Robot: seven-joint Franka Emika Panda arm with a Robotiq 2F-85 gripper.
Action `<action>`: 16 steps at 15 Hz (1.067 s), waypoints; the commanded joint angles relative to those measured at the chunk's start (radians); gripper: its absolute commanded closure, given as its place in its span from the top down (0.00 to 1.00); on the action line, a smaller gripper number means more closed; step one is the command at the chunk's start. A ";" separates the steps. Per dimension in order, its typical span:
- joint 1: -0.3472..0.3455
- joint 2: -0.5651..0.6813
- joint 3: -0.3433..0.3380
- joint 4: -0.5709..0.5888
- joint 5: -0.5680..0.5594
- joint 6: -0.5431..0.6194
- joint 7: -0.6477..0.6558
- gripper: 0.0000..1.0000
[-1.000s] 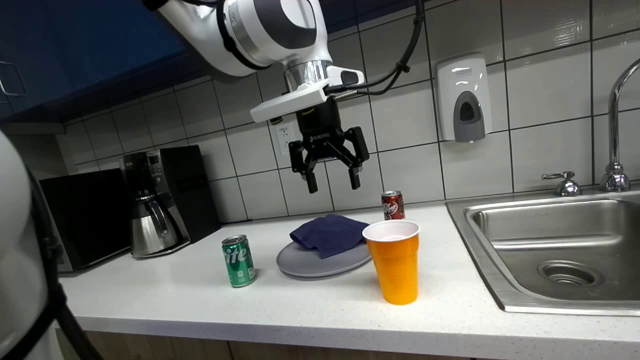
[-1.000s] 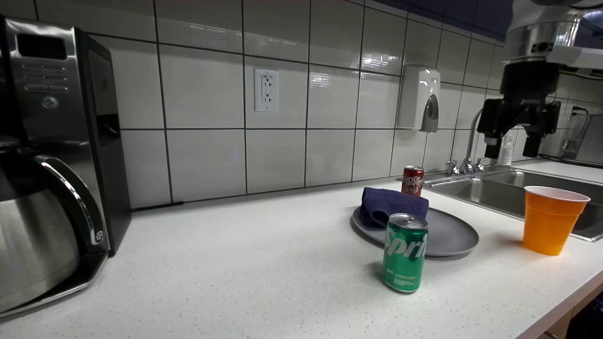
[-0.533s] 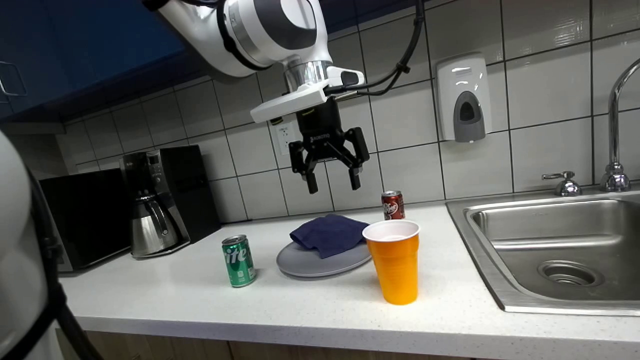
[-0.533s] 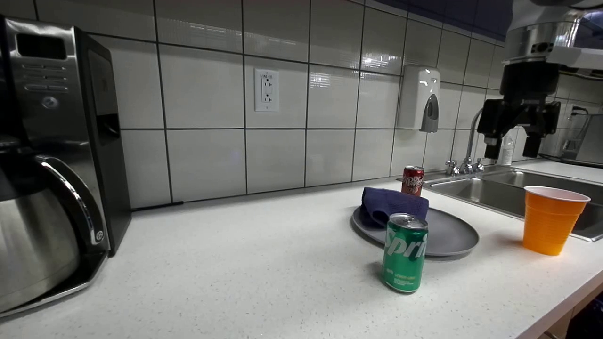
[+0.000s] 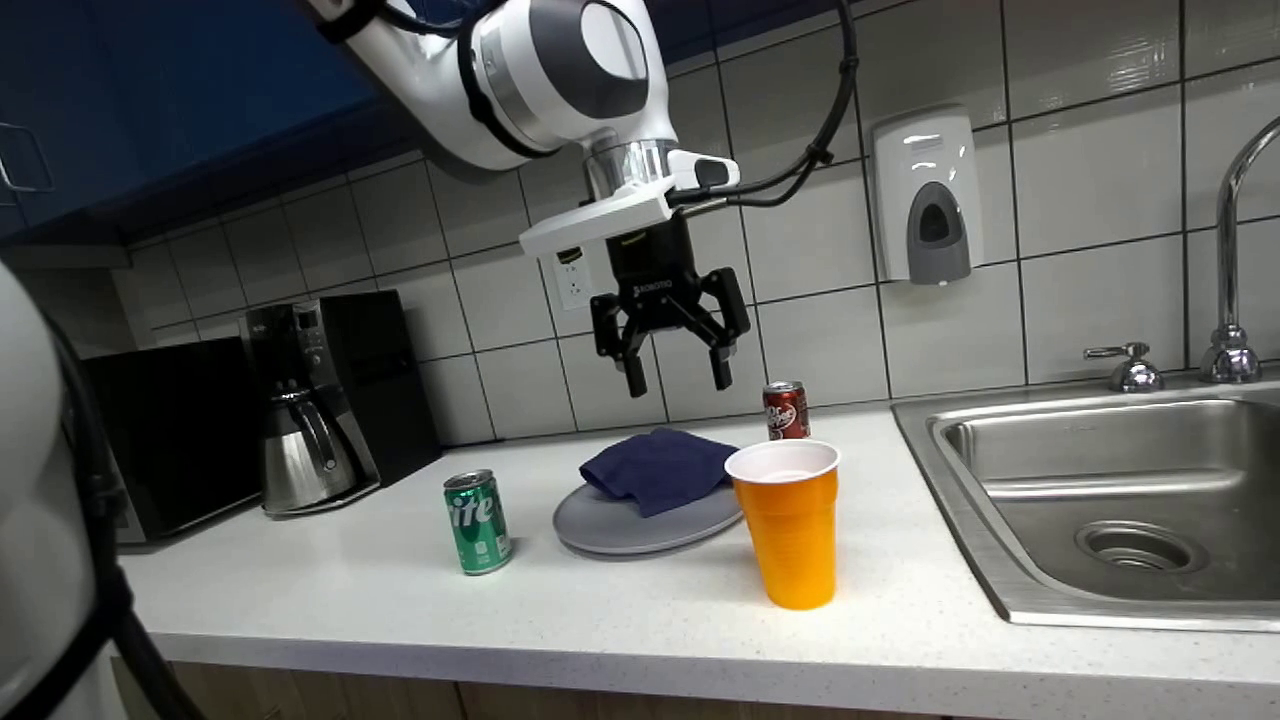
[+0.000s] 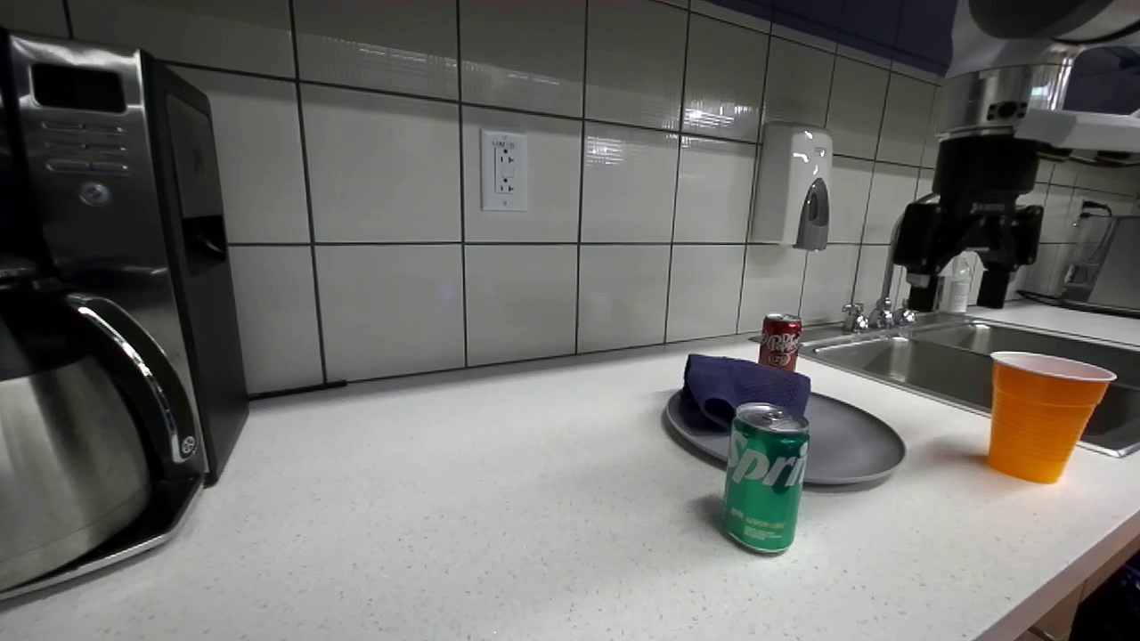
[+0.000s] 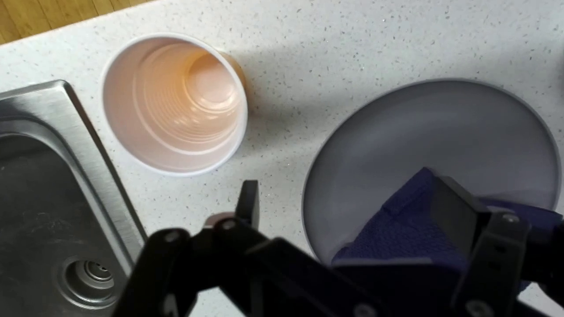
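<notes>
My gripper [image 5: 679, 380] hangs in the air above the counter, its jaws wide apart with nothing between them. Below it a folded navy cloth [image 5: 660, 470] lies on a round grey plate [image 5: 620, 537]. In the wrist view one finger [image 7: 249, 200] stands over bare countertop between the plate and the cup, while the opposite one overlaps the cloth [image 7: 396, 229]. An orange cup [image 5: 795, 545] with a white inside stands upright beside the plate; the wrist view looks down into it. A green Sprite can [image 6: 766, 499] and a red Dr Pepper can [image 6: 780, 343] stand upright near the plate.
A steel sink [image 5: 960, 520] with a faucet [image 5: 1230, 350] borders the counter beyond the cup. A coffee maker [image 5: 340, 400] stands at the far end. On the tiled wall hang a soap dispenser [image 5: 925, 200] and an outlet [image 6: 504, 171]. Blue cabinets [image 5: 180, 90] overhang the counter.
During the last half second the arm has shifted slightly and the gripper has come down a little, still open. Cup, cans, plate and cloth have stayed where they were.
</notes>
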 commanded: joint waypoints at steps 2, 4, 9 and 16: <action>0.005 0.098 -0.010 0.093 -0.017 -0.008 -0.069 1.00; 0.007 0.142 -0.011 0.133 -0.013 -0.013 -0.101 1.00; 0.008 0.246 -0.007 0.232 -0.005 -0.026 -0.186 1.00; 0.002 0.363 0.009 0.354 0.034 -0.056 -0.346 1.00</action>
